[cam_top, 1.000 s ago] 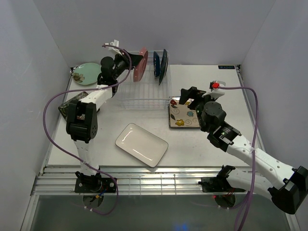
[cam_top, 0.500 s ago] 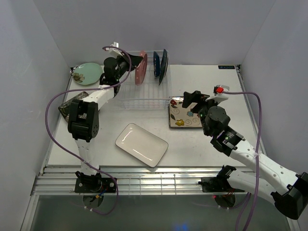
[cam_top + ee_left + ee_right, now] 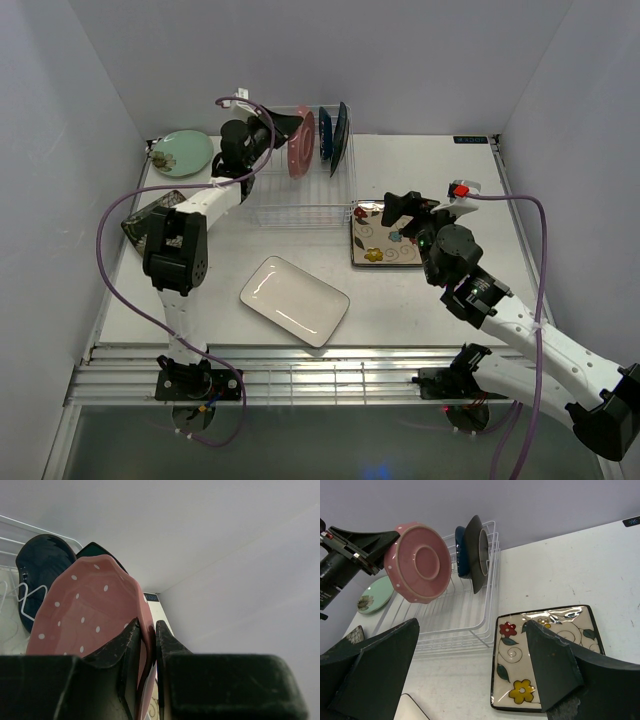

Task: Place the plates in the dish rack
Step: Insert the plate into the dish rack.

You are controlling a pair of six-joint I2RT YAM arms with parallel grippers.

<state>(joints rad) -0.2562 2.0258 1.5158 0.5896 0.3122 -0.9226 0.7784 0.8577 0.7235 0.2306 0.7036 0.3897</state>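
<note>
My left gripper [image 3: 290, 124] is shut on the rim of the round pink plate [image 3: 303, 142], holding it upright over the back of the white wire dish rack [image 3: 300, 205]. The left wrist view shows the jaws [image 3: 147, 635] pinching the pink plate [image 3: 85, 605]. A dark blue plate [image 3: 325, 135] and a darker plate [image 3: 341, 137] stand in the rack just right of it. My right gripper [image 3: 415, 212] is open and empty above the patterned square plate [image 3: 545, 655], which lies flat right of the rack [image 3: 455, 615]. The pink plate also shows in the right wrist view [image 3: 417, 562].
A white rectangular plate [image 3: 294, 300] lies flat at the front centre. A round pale green plate [image 3: 182, 152] lies at the back left corner. A dark floral plate [image 3: 135, 225] lies at the left edge, partly hidden by the left arm. Walls close in on three sides.
My left gripper has carried the pink plate to the right, closer to the blue plates in the rack. My right arm has shifted slightly right, still open above the patterned plate.
</note>
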